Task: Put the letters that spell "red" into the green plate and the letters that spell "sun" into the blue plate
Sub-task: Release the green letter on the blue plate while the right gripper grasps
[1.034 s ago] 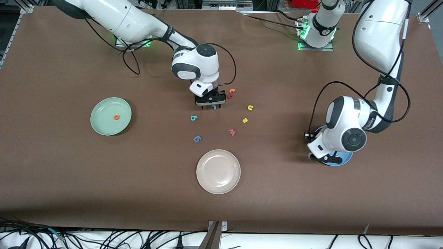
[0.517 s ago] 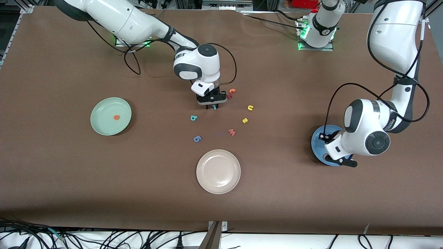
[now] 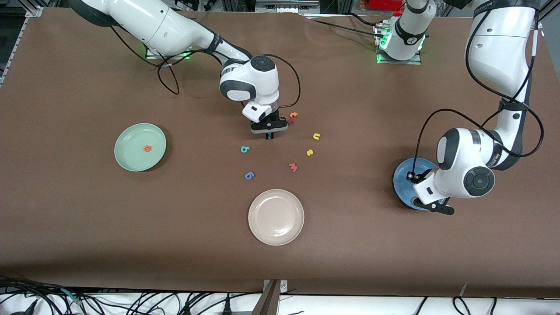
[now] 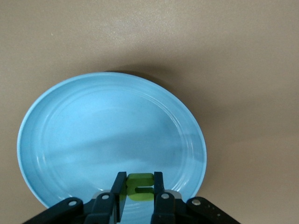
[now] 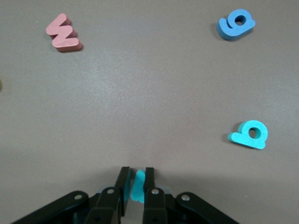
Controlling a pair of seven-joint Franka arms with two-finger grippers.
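The cream plate (image 3: 276,217) lies nearest the front camera. Toward the left arm's end of the counter, the left gripper (image 4: 139,196) hangs over the blue plate (image 3: 404,179), clamped on the olive-green n (image 4: 139,185). Farther in, the periwinkle 6 (image 3: 249,175) and pink w (image 3: 293,167) lie loose, then the yellow s (image 3: 309,152), teal-blue d (image 3: 244,149) and yellow u (image 3: 316,136). The orange e (image 3: 147,148) sits in the green plate (image 3: 127,160). The right gripper (image 5: 136,184) is down at the counter, fingers pressed against the thin teal r (image 5: 138,185). Just past it sits the orange and red pair (image 3: 292,117).
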